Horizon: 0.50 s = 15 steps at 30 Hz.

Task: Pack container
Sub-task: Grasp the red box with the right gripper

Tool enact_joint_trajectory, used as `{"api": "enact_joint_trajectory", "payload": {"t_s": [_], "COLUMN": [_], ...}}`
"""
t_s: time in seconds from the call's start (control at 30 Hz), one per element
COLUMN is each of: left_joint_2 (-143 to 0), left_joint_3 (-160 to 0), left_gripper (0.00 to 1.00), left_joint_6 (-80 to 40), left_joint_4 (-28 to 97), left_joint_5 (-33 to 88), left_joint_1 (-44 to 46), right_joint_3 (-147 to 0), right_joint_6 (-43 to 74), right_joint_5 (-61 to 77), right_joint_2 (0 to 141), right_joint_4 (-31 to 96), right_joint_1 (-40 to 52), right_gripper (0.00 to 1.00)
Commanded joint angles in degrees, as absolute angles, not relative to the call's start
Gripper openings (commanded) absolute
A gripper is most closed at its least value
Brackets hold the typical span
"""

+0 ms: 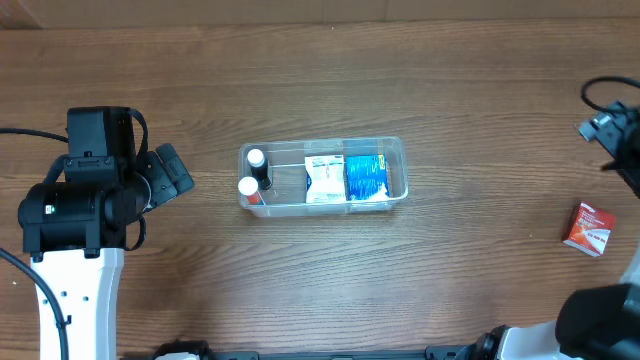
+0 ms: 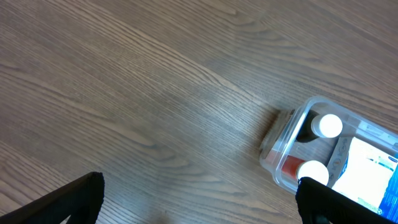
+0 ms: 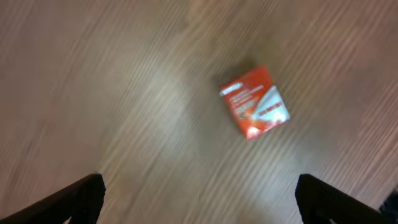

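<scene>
**Overhead.** You have one container [image 1: 322,143], clear and rectangular, lying near the middle of the worktop [image 1: 450,80] with its long side running left to right.
- Contents, count four. Two white-capped bottles stand at the left end, one with a dark body [image 1: 257,160] and one with a reddish body [image 1: 248,187]. One white-and-green packet [image 1: 323,180] lies mid-tub, and one blue packet [image 1: 366,178] lies just beside it toward the right end.
- Outside the tub, count one: a red box [image 1: 589,228] lying flat far to the right, well apart from the container and near the worktop's right edge.
- The left end effector [image 1: 174,172] sits to the left of the tub, with bare wood between them.
- The right arm [image 1: 615,135] shows only partly at the right edge, above the red box.
- Bare wood runs all round the container.

**Left wrist.** The left end effector is spread wide, with one dark finger [image 2: 74,199] in each lower corner and nothing between them. Only the container's bottle end enters at the right. You can count both white caps through its rounded corner, and a strip of the white packet behind them. The rest of the view is bare wood.

**Right wrist.** The right end effector [image 3: 199,180] is likewise spread wide and pinches nothing. The one red box lies skewed on the wood ahead of the fingers, apart from both. The frame is blurred and you cannot read the print.
</scene>
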<state>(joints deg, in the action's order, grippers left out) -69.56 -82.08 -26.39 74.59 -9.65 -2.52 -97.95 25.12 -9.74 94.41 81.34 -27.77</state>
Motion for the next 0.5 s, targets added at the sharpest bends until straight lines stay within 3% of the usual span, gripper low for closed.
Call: {"api": "enact_joint_trajectory", "payload": {"t_s": [0.0,0.23,0.47], "left_joint_2": [-69.65,-69.65,-69.65], "left_joint_3": [-82.32,-82.32,-82.32], "left_gripper": [1.00,1.00,1.00], "left_joint_6": [-25.26,-25.26,-25.23], "left_joint_4": [74.22,74.15,74.46], "left_joint_5": [-9.41,-9.43,-9.41], "left_joint_1": [-2.83,-2.83,-2.83], "right_joint_3": [-90.52,-72.42,-68.10], "right_joint_6": [19.38,12.88,8.05], "right_joint_5": [-8.49,-8.71,-8.99], "right_joint_2": [94.48,94.61,96.12], "right_joint_4": [77.73,62.15,55.11], "right_joint_1": [-32.12,-35.57,-36.25], "right_gripper": [1.00,1.00,1.00]}}
